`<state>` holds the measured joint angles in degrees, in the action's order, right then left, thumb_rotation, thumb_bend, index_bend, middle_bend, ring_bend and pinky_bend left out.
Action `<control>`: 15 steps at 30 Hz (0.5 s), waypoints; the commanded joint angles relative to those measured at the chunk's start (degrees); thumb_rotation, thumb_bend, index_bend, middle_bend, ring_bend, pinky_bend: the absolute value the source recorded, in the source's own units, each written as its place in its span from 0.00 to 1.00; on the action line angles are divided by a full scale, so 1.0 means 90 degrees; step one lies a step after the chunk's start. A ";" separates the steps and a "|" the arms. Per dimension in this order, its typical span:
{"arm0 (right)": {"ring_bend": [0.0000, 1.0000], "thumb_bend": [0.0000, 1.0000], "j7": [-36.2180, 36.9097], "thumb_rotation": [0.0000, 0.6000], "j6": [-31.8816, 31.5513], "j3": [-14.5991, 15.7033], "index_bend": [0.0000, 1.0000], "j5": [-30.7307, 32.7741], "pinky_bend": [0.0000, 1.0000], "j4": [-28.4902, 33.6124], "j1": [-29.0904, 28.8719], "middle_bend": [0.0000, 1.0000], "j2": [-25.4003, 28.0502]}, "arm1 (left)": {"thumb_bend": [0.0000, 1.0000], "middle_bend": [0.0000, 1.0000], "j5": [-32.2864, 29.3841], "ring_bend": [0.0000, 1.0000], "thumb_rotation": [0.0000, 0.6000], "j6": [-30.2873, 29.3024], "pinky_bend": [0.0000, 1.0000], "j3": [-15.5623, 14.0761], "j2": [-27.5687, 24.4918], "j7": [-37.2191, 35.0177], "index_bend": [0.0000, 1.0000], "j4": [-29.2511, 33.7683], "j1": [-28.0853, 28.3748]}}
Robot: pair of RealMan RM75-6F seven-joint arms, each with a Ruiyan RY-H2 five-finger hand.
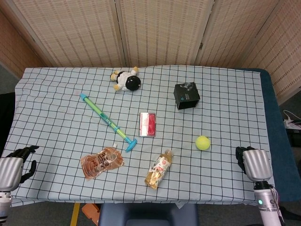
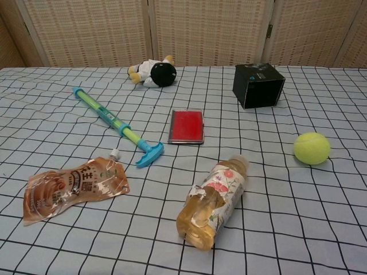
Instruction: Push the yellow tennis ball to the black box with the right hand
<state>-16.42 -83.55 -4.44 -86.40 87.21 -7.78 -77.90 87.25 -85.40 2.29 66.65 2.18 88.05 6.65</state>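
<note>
**Right hand at the near right table edge, tennis ball untouched**

Yellow tennis ball [image 1: 202,142] [image 2: 312,148] sits on the checked tablecloth [image 1: 225,108], near right part of the table, nothing touching it. Black box [image 1: 186,95] [image 2: 258,85] stands farther back and slightly left of the ball, well apart from it, open cloth between them.

Right hand [image 1: 253,163] is over the near right edge of the cloth, to the right of the ball and nearer the camera, apart from it. Seen from the back, dark fingers [image 1: 240,157] on its left side toward the ball; holds nothing. The fingers are curled in. Not seen in chest view.

Left hand [image 1: 13,164] is up in the air at the near left corner, off the cloth edge, dark fingers spread apart, holding nothing. Not seen in chest view either.

Other stuff on the cloth: plush toy [image 1: 126,80] [image 2: 153,71] at the back centre-left; blue-green water squirter [image 1: 107,121] [image 2: 116,126] lying diagonally left of centre; red card case [image 1: 148,124] [image 2: 186,126] flat in the middle; brown drink pouch [image 1: 101,161] [image 2: 74,187] near left, cap toward the squirter's handle; tea bottle [image 1: 159,169] [image 2: 213,200] lying on its side near centre front, left of the ball. Woven screen panels [image 1: 160,28] behind the table.
</note>
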 commanded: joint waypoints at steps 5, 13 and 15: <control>0.76 1.00 -0.0348 1.00 0.0712 -0.0103 1.00 0.0643 1.00 -0.0094 -0.0275 0.92 -0.0531 | 0.52 0.35 -0.0006 0.35 1.00 0.0101 0.54 -0.0034 -0.0031 0.0009 0.28 0.0046 0.0033; 0.77 1.00 -0.0350 1.00 0.1074 0.0023 1.00 0.0743 1.00 -0.0248 -0.0436 0.92 -0.0841 | 0.52 0.35 -0.0037 0.35 1.00 0.0226 0.54 -0.0065 -0.0056 0.0117 0.28 0.0115 0.0068; 0.77 1.00 -0.0363 1.00 0.1078 0.0058 1.00 0.0704 1.00 -0.0247 -0.0452 0.92 -0.0865 | 0.52 0.35 -0.0065 0.35 1.00 0.0249 0.54 -0.0061 -0.0060 0.0126 0.28 0.0131 0.0073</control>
<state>-19.65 -73.86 -3.97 -80.02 84.99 -11.81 -85.64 86.69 -83.18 1.72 66.12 3.30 89.21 7.30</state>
